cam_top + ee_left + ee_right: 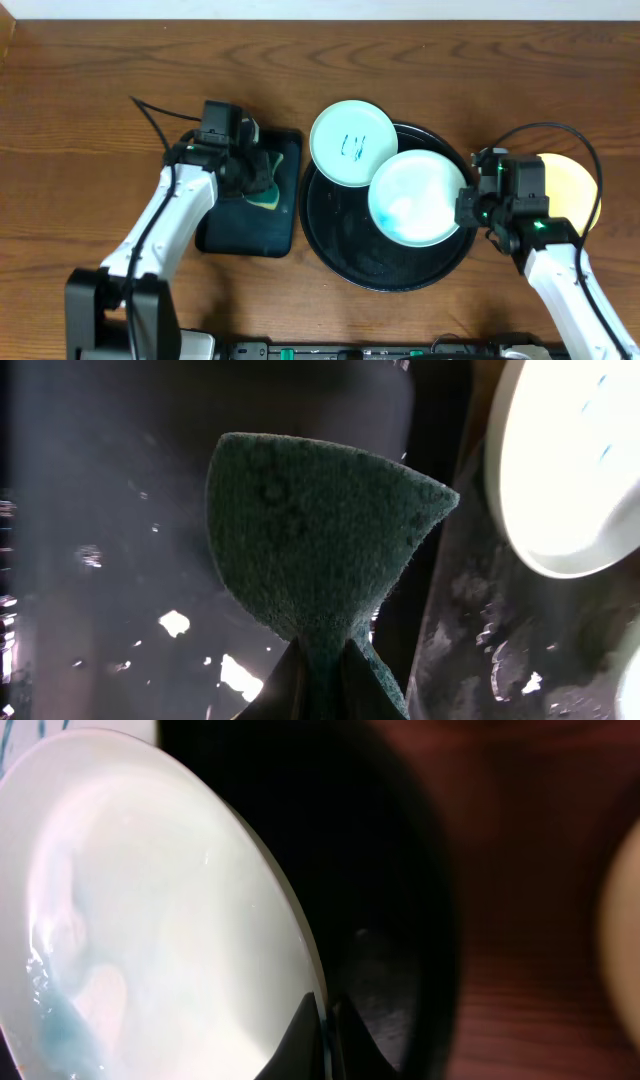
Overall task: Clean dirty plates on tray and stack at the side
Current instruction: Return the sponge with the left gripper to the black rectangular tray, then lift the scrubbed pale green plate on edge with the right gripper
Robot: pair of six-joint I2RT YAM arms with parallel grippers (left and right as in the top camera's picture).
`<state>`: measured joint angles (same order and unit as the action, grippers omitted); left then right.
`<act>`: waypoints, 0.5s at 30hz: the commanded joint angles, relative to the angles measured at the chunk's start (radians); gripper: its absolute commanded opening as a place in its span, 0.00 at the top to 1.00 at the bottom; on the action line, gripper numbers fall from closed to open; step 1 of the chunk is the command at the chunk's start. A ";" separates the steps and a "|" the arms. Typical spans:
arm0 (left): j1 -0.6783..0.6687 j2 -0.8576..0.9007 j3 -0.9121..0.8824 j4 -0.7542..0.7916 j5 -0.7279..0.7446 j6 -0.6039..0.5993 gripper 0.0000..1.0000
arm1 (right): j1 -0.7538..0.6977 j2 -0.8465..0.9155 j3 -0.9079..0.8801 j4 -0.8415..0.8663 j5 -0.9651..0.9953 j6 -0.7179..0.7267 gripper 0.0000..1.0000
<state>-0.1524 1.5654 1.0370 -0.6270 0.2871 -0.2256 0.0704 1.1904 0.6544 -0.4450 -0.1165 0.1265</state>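
Observation:
The round black tray (pixel 345 255) holds two mint-blue plates. One plate (pixel 350 143) with blue scribbles rests tilted on the tray's far left rim. The other plate (pixel 415 198) has a smeared blue patch and is pinched at its right rim by my right gripper (pixel 468 208), shut on it; it fills the right wrist view (pixel 150 920). The yellow plate (pixel 575 190) lies on the wood to the right of the tray, partly hidden by the right arm. My left gripper (pixel 262 180) is shut on a green sponge (pixel 320 535) over the rectangular tray.
A small rectangular black tray (pixel 250 225) lies left of the round tray, wet and shiny in the left wrist view (pixel 120 560). Dark wood tabletop (pixel 90 120) surrounds everything. Cables run from both arms.

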 commanded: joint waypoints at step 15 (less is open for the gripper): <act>0.002 0.148 -0.015 0.019 -0.101 0.087 0.92 | 0.312 -0.090 0.053 0.009 0.632 -0.051 0.99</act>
<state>-0.1524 1.7096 1.0275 -0.6159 0.2192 -0.1555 0.3344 1.1122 0.6575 -0.4446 0.3424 0.0963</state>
